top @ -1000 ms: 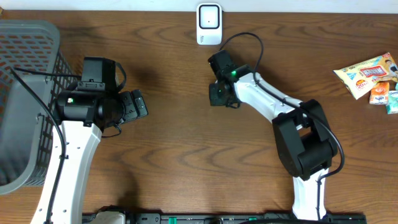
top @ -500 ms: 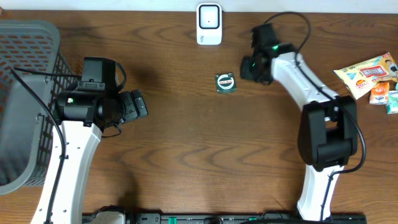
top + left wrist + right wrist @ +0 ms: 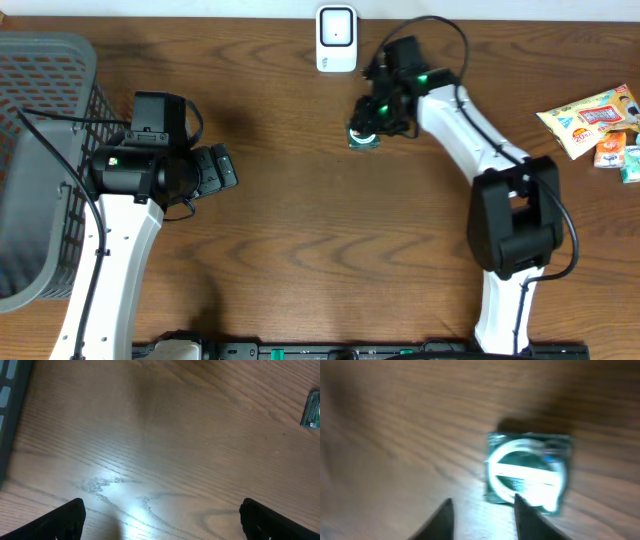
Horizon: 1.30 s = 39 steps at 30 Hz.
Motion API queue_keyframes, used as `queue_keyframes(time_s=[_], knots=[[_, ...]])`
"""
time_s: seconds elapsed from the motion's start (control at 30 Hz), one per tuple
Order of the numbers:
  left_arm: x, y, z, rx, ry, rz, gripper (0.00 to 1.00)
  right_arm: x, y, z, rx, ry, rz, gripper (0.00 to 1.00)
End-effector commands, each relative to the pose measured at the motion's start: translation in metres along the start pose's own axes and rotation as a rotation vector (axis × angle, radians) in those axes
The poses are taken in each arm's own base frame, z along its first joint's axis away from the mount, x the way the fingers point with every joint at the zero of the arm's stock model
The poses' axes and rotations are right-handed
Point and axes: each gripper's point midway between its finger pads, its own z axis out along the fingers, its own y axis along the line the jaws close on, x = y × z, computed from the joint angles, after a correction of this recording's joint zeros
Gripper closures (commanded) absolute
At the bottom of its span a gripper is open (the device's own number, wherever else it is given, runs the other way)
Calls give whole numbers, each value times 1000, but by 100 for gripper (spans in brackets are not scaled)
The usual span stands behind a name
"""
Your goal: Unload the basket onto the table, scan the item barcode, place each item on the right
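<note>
The fingers (image 3: 444,521) of the right gripper (image 3: 482,510) stood a modest way apart, with only bare wood between them and nothing held. In the blurred right wrist view, the tip of one finger overlapped the near edge of the green packet (image 3: 527,472); we could not tell whether it touched. The green packet, a small square pouch printed with a white ring, lay flat on the desk (image 3: 300,250) just ahead of those fingers. From overhead we saw it toward the far edge of the desk, about midway along that edge, near the scanner (image 3: 336,38) and a little to its right. The scanner, a white unit, stood at the far edge itself. The right arm (image 3: 470,130) rose from the near edge and bent over toward the packet, a green light glowing at its wrist.

The fingers (image 3: 67,520) of the left gripper (image 3: 161,510) were spread wide and showed at the two lower corners of the left wrist view, with nothing but wood grain between them. That gripper hung over the left half of the desk, well apart from the packet. Beside the left arm (image 3: 115,240), a grey basket (image 3: 45,60) stood at the left edge. Several snack packets (image 3: 590,118) lay at the right edge, near the far right corner.
</note>
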Motion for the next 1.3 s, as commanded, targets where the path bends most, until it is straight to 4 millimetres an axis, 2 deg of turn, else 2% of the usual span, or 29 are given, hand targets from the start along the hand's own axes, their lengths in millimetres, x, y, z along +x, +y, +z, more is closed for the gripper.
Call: queue_keyframes(time_s=[0.0, 0.07, 0.2, 0.33, 0.6, 0.67, 0.8, 1.0, 1.1, 1.27], knots=[[0, 2, 0, -6, 2, -3, 2, 4, 24, 5, 15, -3, -80, 87], [0, 2, 0, -6, 2, -3, 2, 7, 29, 12, 83, -12, -117, 96], [0, 2, 0, -6, 2, -3, 2, 5, 27, 23, 216, -60, -124, 97], [0, 2, 0, -6, 2, -3, 3, 7, 28, 34, 263, -73, -130, 97], [0, 2, 0, -6, 2, -3, 2, 24, -1, 68, 336, -4, -96, 99], [0, 2, 0, -6, 2, -3, 2, 27, -14, 67, 389, 9, -79, 99], [0, 2, 0, -6, 2, -3, 2, 30, -38, 52, 502, 10, -26, 99], [0, 2, 0, -6, 2, -3, 2, 24, -54, 18, 588, -17, 24, 99], [0, 2, 0, -6, 2, -3, 2, 18, -59, -5, 607, -50, 65, 99], [0, 2, 0, -6, 2, -3, 2, 1, -51, -43, 572, -145, 133, 99]])
